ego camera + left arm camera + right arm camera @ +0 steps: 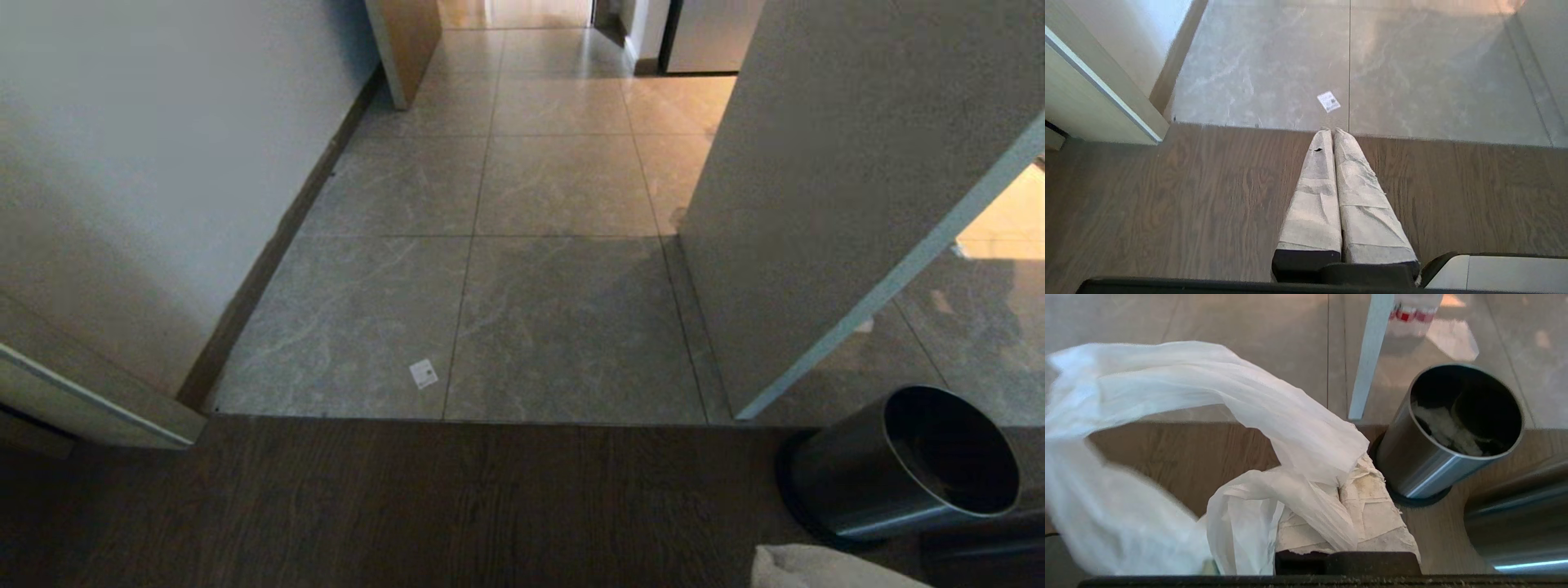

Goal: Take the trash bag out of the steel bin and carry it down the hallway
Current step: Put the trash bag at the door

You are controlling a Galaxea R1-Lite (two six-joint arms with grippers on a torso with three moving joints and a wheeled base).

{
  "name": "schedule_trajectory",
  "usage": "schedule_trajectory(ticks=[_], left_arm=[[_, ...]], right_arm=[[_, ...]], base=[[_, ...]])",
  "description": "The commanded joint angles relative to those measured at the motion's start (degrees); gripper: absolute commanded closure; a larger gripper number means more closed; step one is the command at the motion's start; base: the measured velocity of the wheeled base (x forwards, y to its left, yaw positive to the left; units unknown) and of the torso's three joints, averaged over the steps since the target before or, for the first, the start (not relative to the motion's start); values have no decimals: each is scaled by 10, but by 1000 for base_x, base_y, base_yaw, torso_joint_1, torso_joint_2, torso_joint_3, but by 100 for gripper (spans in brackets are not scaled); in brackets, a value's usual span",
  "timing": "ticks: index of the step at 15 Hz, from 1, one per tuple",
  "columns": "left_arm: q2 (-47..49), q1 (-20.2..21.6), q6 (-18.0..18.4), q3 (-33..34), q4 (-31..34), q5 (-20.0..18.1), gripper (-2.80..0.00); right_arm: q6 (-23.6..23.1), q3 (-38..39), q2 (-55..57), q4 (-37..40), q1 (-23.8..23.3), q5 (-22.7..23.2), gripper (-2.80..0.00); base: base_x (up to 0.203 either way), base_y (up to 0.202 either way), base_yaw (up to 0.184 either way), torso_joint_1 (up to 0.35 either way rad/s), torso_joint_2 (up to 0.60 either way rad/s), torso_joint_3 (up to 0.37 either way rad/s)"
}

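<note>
A: R gripper (1347,506) – status?

B: Clamped on the trash bag (1274,416). Tape-wrapped fingers (1372,506) pinch the thin white plastic where it bunches at the tips; the rest billows up and away from the gripper in a wide loop and a hanging fold, off the floor, outside the bin.

A: And the steel bin (1437,457)?

B: Just beside that gripper, upright on the dark wood floor (367,506), close to the seam where the tiles begin. Open mouth, dark inside, w/ some pale crumpled scraps still at the bottom. In the head view it sits at lower right (898,474), next to the foot of a pale wall panel (816,204).

A: L gripper (1331,131)?

B: Fingers pressed together, nothing between them. Hangs over the wood floor, tips about level w/ the tile seam.

A: Beyond that?

B: The hallway (555,204): glossy grey marble-look tiles run straight ahead btwn a white wall w/ dark baseboard (277,237) on the left and the panel on the right. A small white sticker (423,373) lies on a tile just past the seam. Far end glows warm.
</note>
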State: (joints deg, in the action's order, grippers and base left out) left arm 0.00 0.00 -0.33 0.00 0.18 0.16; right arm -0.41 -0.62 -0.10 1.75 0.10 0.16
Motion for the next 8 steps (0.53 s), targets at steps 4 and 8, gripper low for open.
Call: schedule_trajectory(ticks=[4, 8], left_arm=[[0, 0, 0, 0, 0, 0, 0], [0, 0, 0, 0, 0, 0, 0]], right_arm=[[0, 0, 2, 0, 0, 0, 0], [0, 0, 1, 0, 0, 0, 0]], base=[[0, 0, 0, 1, 1, 202], [0, 0, 0, 3, 1, 207]])
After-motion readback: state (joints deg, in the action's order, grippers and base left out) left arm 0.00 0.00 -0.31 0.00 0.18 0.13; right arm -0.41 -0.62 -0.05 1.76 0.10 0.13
